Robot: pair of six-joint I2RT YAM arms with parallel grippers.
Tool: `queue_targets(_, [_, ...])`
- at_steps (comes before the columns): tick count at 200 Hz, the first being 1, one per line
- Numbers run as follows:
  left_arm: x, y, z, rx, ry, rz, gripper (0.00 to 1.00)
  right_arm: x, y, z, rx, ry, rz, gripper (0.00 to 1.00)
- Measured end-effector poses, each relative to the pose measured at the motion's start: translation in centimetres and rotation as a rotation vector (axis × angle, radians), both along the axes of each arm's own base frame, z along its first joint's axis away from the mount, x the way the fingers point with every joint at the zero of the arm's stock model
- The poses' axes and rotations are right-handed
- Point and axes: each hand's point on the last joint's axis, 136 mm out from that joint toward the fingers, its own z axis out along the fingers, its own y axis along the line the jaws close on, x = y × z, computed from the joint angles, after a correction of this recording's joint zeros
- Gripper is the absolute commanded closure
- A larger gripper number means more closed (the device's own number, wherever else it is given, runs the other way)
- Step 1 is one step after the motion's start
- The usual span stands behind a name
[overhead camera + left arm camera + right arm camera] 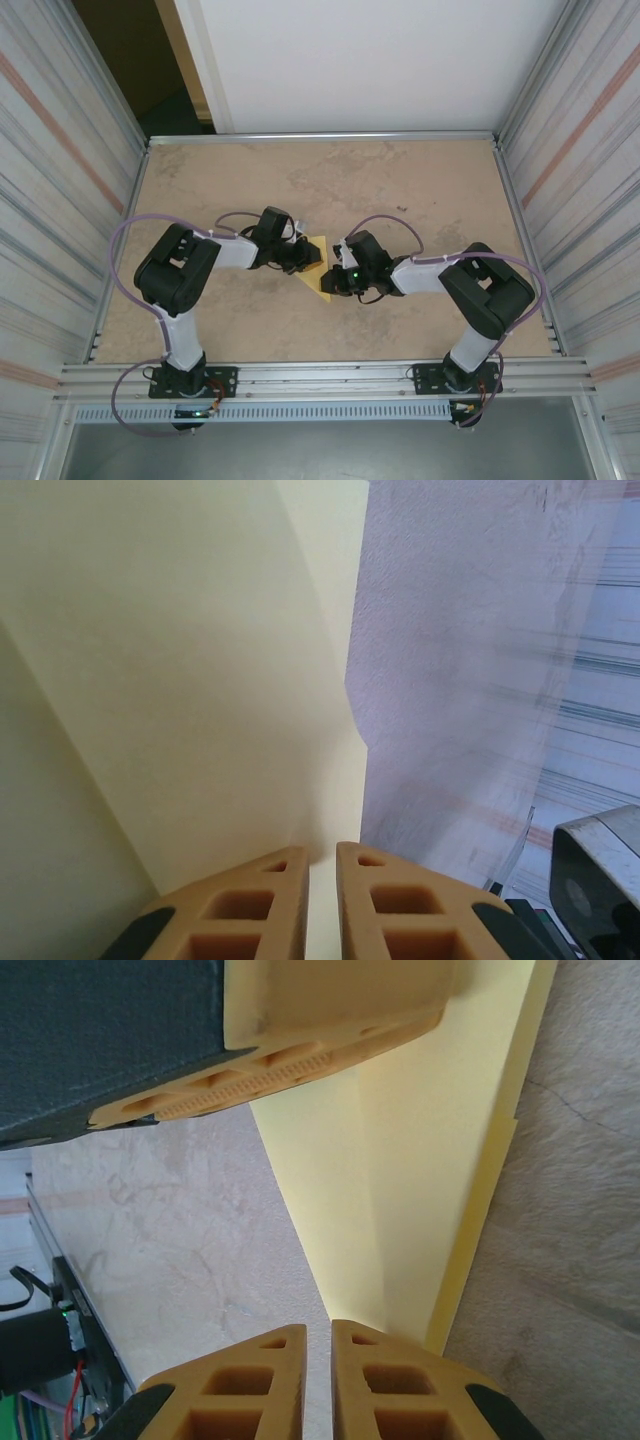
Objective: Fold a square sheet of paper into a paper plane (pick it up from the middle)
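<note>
The folded yellow paper (200, 680) sits mid-surface (400, 190) between the two arms. The left pincer (322, 852) is resting shut on top of it. The right pincer (318, 1332) is clenched at the opposite corner, possibly nipping it.

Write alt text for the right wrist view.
A folded pale-yellow paper sheet tapers down to the right end effector, whose tan fingers close on its narrow end. The left end effector rests on the wide end at the top, over a speckled beige table.
</note>
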Motion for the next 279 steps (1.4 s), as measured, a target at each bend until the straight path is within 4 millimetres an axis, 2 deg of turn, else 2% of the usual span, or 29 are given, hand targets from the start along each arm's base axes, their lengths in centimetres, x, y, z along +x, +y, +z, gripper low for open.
queue_targets(83, [0.0, -0.1, 0.0, -0.005, 0.004, -0.005, 0.83, 0.0, 0.0, -0.8, 0.004, 0.024, 0.0, 0.83])
queue_targets(116, [-0.1, -0.1, -0.2, -0.004, 0.009, -0.007, 0.83, 0.1, -0.2, -0.5, 0.023, 0.03, -0.014, 0.76])
queue_targets(157, [-0.1, -0.2, -0.2, -0.006, 0.01, -0.009, 0.83, 0.9, -1.7, 2.0, 0.065, -0.028, -0.061, 0.74])
queue_targets(178, [-0.1, -0.2, -0.2, -0.007, 0.011, -0.009, 0.83, 1.5, -1.9, 2.5, 0.079, -0.045, -0.074, 0.74])
queue_targets(211, [-0.1, -0.2, -0.2, -0.007, 0.011, -0.009, 0.82, 1.5, -1.6, 2.2, 0.089, -0.036, -0.07, 0.75])
queue_targets(254, [-0.1, -0.2, -0.1, -0.01, 0.012, -0.012, 0.81, 0.5, -1.2, 0.1, 0.065, 0.035, -0.048, 0.77])
queue_targets(279, [-0.2, -0.3, -0.1, -0.013, 0.014, -0.015, 0.8, 0.3, -0.9, -0.5, 0.061, 0.053, -0.037, 0.78])
